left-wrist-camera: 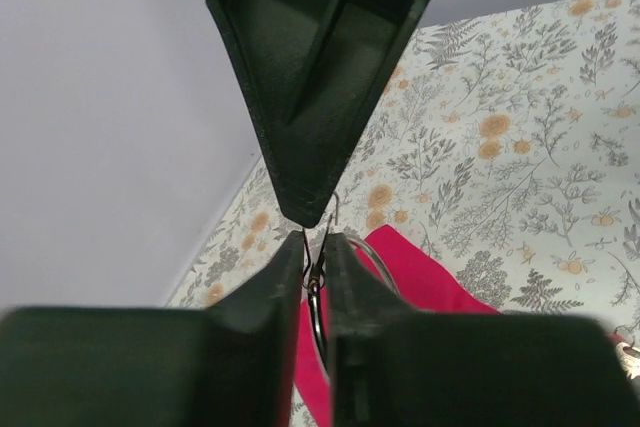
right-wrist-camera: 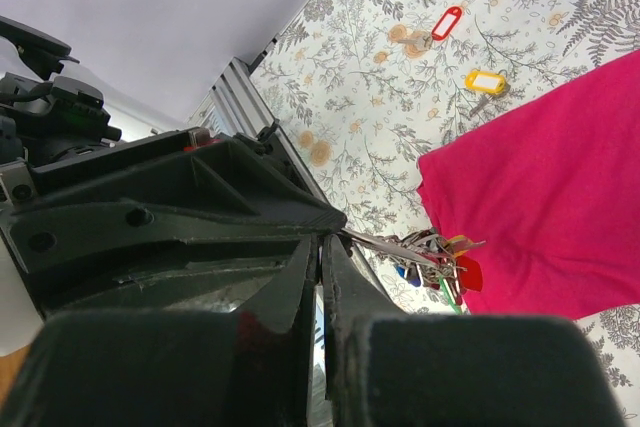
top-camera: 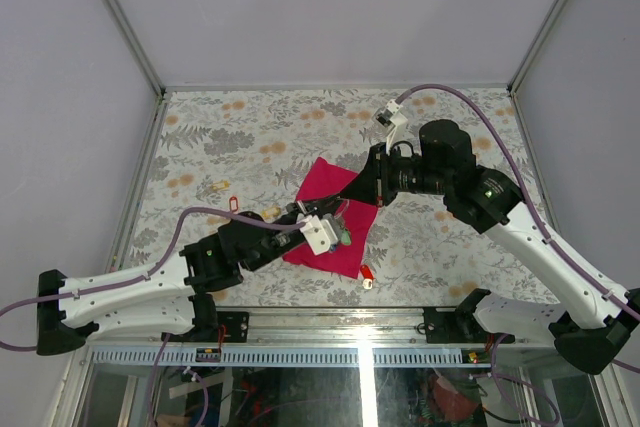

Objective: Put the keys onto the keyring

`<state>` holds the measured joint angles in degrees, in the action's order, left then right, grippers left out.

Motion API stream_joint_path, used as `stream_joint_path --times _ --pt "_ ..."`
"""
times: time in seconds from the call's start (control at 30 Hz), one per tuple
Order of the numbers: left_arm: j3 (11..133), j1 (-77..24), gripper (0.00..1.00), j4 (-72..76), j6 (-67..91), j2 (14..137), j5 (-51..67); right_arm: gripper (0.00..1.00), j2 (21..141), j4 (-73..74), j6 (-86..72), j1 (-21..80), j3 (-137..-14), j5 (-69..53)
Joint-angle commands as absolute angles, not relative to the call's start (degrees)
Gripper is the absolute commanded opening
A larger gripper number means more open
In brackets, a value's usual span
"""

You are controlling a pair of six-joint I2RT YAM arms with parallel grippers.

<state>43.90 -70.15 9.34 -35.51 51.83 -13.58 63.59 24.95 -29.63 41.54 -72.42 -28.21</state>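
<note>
Two grippers meet nose to nose over the magenta cloth (right-wrist-camera: 545,197), with the keyring (right-wrist-camera: 432,252) between them; the right gripper (right-wrist-camera: 322,247) has its fingers pressed together on the ring's thin wire, and the bunch of coloured tags dangles just off its tips at the cloth's edge; the left gripper (left-wrist-camera: 315,247) has its fingers drawn almost together with the wire in the slit between them, though whether they truly pinch it cannot be told. Several loose keys (right-wrist-camera: 447,22), with yellow and red tags, lie on the flowered table (top-camera: 250,137) well apart from the ring; neither gripper holds one. The step in hand looks like steadying the ring; next, one arm would need to let go, fetch a key and thread it into the split.
</note>
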Motion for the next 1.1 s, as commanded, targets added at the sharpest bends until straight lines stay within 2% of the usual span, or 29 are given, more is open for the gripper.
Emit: stream_joint_path --times 0.0,0.03,0.23,0.37,0.47,0.7,0.87,1.07 --pt "44.1 -70.5 0.04 12.7 -36.0 51.5 -13.6 0.0 63.0 22.3 -30.5 41.9 -75.7 -30.8" --pt "44.2 -70.6 0.0 12.7 -35.4 51.6 -14.2 0.0 63.0 22.3 -30.7 41.9 -75.7 -30.9" --pt "44.5 -70.5 0.0 14.7 -30.5 50.6 -18.0 0.01 62.9 22.3 -30.0 41.9 -75.2 -29.9" --pt "44.3 -70.5 0.0 14.2 -28.7 50.0 -18.5 0.36 61.1 21.5 -29.5 41.9 -75.1 -27.1" --pt "44.4 -70.5 0.0 12.8 -27.5 50.0 -18.8 0.47 58.4 20.2 -29.2 41.9 -74.3 -23.0" --pt "45.7 -70.5 0.0 9.1 -24.4 50.6 -20.7 0.54 52.5 24.4 -27.9 41.9 -69.4 -11.4" --pt "52.5 -70.5 0.0 -0.6 -16.2 55.7 -27.4 0.56 49.0 30.4 -29.4 41.9 -63.6 -1.6" --pt "53.0 -70.5 0.0 -1.5 -11.3 55.1 -29.7 0.56 45.4 37.3 -34.0 41.9 -57.5 5.6"
